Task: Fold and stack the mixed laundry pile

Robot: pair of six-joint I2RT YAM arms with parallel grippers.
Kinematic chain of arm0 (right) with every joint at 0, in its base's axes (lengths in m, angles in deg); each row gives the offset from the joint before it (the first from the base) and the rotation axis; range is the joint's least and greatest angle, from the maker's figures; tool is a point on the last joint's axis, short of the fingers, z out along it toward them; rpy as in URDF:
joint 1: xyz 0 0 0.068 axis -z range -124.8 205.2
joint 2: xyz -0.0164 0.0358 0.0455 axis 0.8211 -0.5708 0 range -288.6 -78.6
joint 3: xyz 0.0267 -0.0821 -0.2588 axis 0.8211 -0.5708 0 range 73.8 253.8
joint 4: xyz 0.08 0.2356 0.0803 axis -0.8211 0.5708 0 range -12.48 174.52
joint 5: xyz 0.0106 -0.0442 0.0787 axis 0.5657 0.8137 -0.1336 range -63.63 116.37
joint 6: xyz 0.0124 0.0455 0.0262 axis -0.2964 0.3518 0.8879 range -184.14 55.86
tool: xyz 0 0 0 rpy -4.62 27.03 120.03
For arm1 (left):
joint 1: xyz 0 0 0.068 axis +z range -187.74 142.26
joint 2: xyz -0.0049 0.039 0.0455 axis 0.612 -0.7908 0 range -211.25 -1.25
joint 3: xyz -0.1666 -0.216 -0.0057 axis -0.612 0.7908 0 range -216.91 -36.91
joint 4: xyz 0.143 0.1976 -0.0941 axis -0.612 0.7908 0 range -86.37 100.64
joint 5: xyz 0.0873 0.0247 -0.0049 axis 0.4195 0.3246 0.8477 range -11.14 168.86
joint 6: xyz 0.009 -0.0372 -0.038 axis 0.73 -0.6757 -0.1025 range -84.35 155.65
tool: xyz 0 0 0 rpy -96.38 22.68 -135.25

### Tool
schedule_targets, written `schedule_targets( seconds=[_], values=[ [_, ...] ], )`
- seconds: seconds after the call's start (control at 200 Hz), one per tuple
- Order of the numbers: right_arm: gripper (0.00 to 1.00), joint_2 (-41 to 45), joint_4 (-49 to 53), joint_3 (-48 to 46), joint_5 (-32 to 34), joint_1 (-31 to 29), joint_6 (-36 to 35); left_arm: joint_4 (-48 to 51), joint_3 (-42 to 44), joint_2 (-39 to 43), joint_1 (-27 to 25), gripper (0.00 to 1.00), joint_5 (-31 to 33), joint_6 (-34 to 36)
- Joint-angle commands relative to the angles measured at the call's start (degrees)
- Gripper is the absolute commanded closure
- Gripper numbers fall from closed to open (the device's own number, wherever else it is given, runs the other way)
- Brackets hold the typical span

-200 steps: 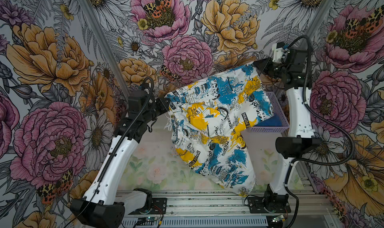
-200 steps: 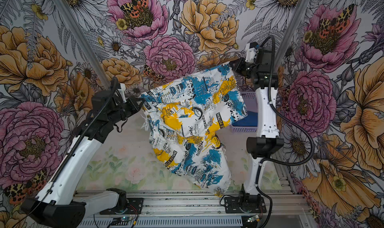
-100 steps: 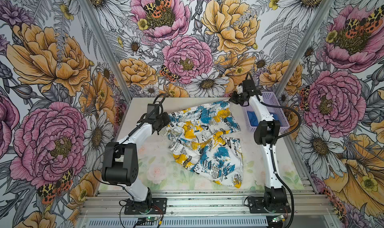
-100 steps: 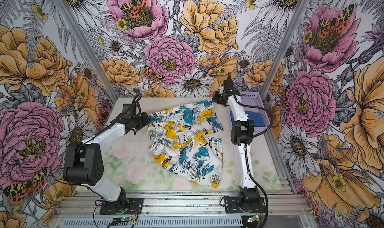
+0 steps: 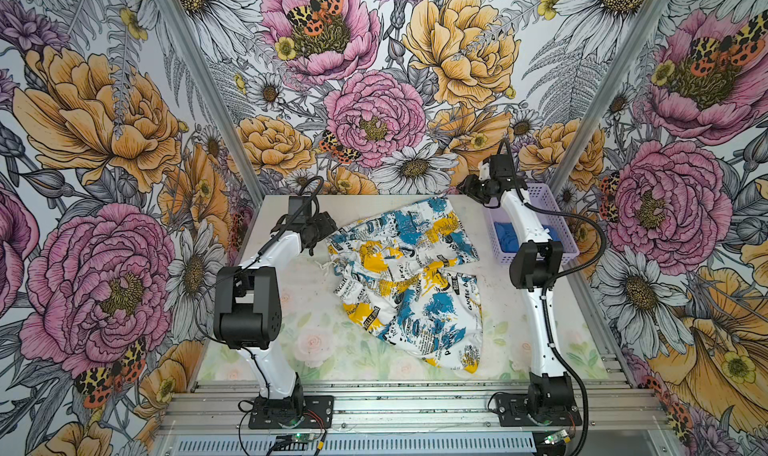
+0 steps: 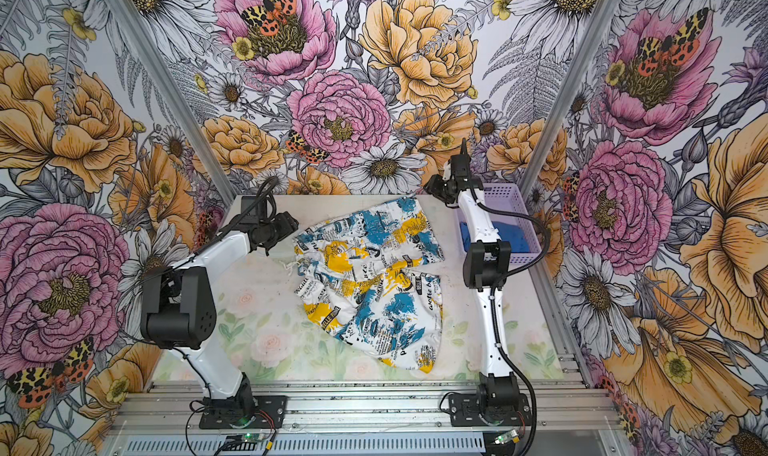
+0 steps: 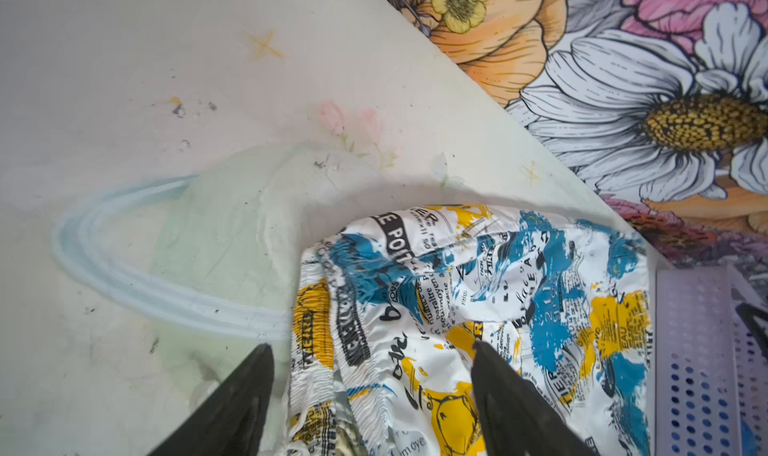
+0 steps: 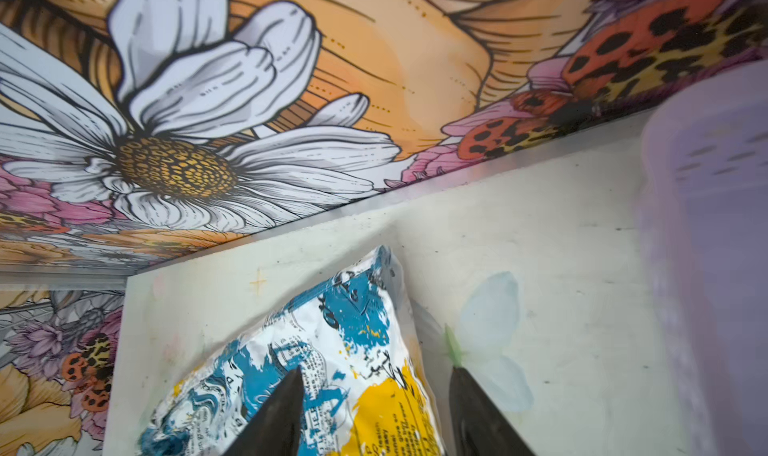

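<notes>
Printed garment [image 5: 409,275] released flat: 1 | blue T-shirt [image 5: 503,238]: 1 | basket [image 5: 561,225]: 1

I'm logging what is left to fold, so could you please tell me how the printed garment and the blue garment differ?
The printed garment is white with black text and yellow and blue splashes; the blue garment is plain. The printed garment lies spread but rumpled on the table; the blue garment sits bunched in the lavender basket. Both are soft cloth, neither neatly folded.
</notes>
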Motion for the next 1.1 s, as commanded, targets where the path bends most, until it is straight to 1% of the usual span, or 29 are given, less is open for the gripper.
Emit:
schedule_targets(
  seconds=[0.0,0.075,0.125,0.235,0.38,0.495,0.676,0.791,0.936,1.096],
  values=[
    [0.39,9.1,-0.7,-6.6,-1.3,-0.2,-1.1,3.9,3.2,6.2,0.3,0.19,4.7,0.2],
    [0.39,15.2,-0.6,-14.5,-2.6,-0.9,-1.8,4.4,6.8,10.1,0.0,0.19,3.4,0.5],
    [0.39,19.5,-0.7,-20.2,-3.3,-1.5,-2.2,4.8,9.2,12.5,-0.7,0.20,1.3,1.0],
    [0.39,29.0,-0.7,-34.1,-4.5,-3.3,-2.8,7.6,13.7,16.4,-4.0,0.25,-1.8,2.9],
    [0.39,40.3,-0.8,-50.2,-4.4,-5.5,-3.9,8.8,20.3,20.5,-8.9,0.34,-1.9,3.0],
    [0.38,47.2,-0.8,-60.1,-4.9,-6.2,-4.2,7.0,24.4,22.8,-10.1,0.38,-2.2,3.3],
    [0.38,54.4,-0.8,-68.6,-5.3,-6.4,-4.1,5.1,26.1,22.5,-10.2,0.38,-3.8,5.7],
    [0.38,57.4,-0.8,-72.4,-5.5,-6.5,-3.6,2.5,26.4,20.5,-10.3,0.39,-6.8,7.1],
    [0.38,61.2,-0.7,-77.9,-5.8,-6.4,-3.1,1.7,26.4,19.6,-10.9,0.49,-8.6,8.0],
    [0.38,64.8,-0.7,-82.7,-5.8,-6.5,-2.6,1.8,28.7,20.6,-11.1,0.54,-8.8,8.2]
  ],
)
